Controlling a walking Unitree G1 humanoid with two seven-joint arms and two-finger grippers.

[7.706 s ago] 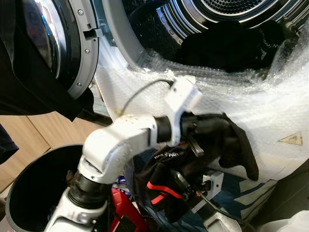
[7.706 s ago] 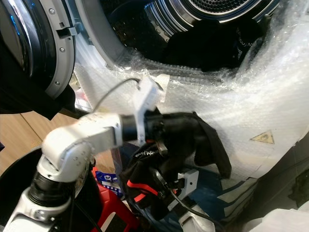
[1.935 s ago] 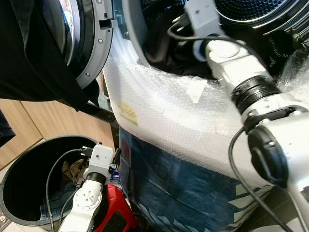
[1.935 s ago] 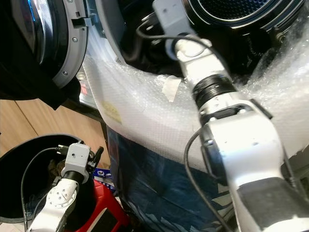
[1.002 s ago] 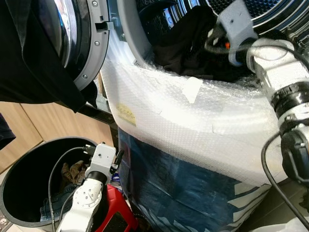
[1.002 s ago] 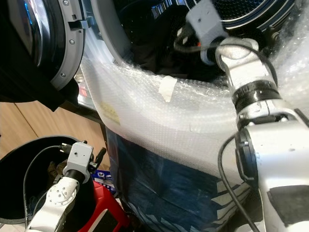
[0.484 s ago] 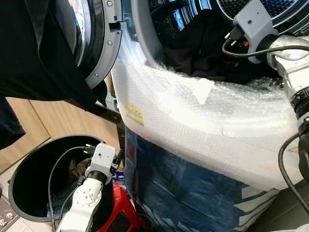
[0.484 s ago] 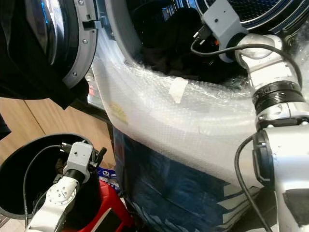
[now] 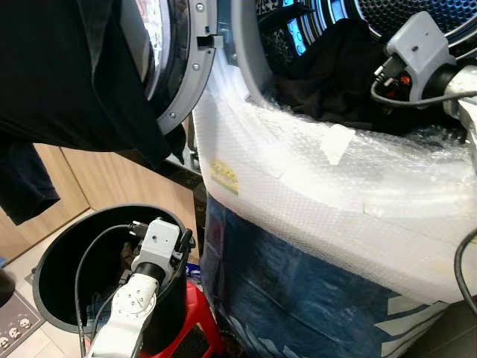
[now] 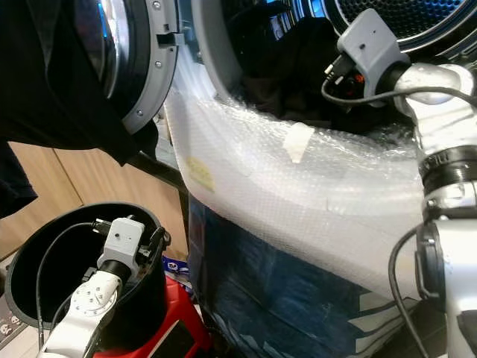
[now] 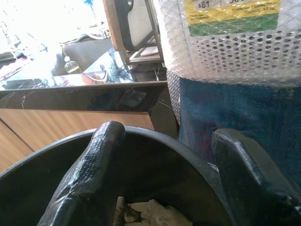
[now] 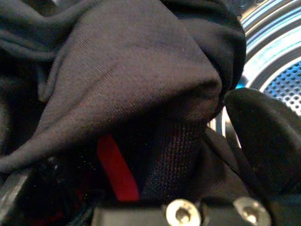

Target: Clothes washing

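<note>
Light wooden cabinets (image 9: 112, 183) stand behind, with a dark counter (image 11: 80, 96) above and bright daylight beyond.

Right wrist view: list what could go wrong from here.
1. The dark clothes drape over the right tool at the drum mouth; pulling back may drag them out again.
2. The clothes sit at the opening, against the bubble wrap; they could slip out or catch in the door.

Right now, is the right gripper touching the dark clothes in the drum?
Touching. The right wrist view shows the dark clothes draped against the right gripper, with no gap.
</note>
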